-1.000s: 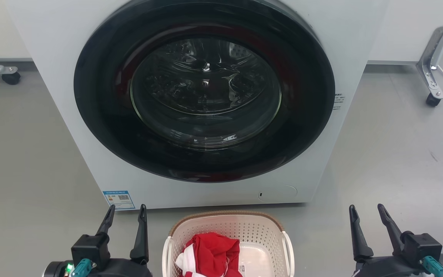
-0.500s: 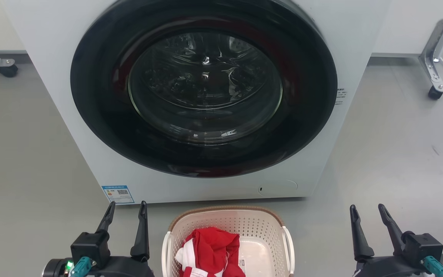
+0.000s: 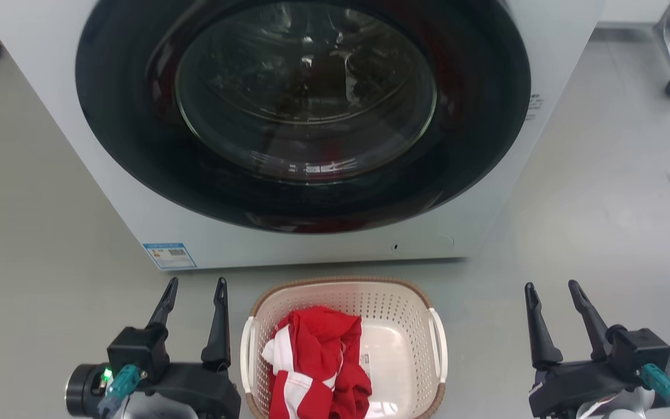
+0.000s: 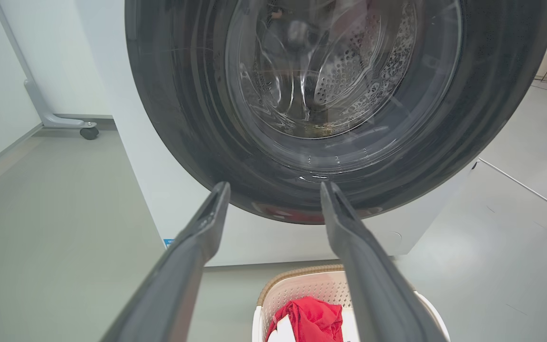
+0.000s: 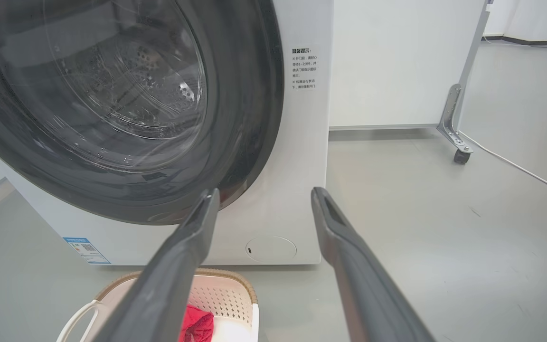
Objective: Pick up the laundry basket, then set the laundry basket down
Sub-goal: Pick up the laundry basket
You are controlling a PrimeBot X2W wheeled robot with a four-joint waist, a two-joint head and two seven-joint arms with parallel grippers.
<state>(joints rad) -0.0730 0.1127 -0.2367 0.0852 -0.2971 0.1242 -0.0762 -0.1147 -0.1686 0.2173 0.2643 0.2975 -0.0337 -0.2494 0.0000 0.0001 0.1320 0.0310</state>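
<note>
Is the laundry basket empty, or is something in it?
Not empty. The laundry basket holds a crumpled red-and-white garment in its left half; its pale base shows bare on the right.

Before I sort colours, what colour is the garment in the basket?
The garment is red and white, clearest in head view.

A lab-like laundry room: a washer ahead of the left gripper, bare grey floor, white panel on castors beyond.
</note>
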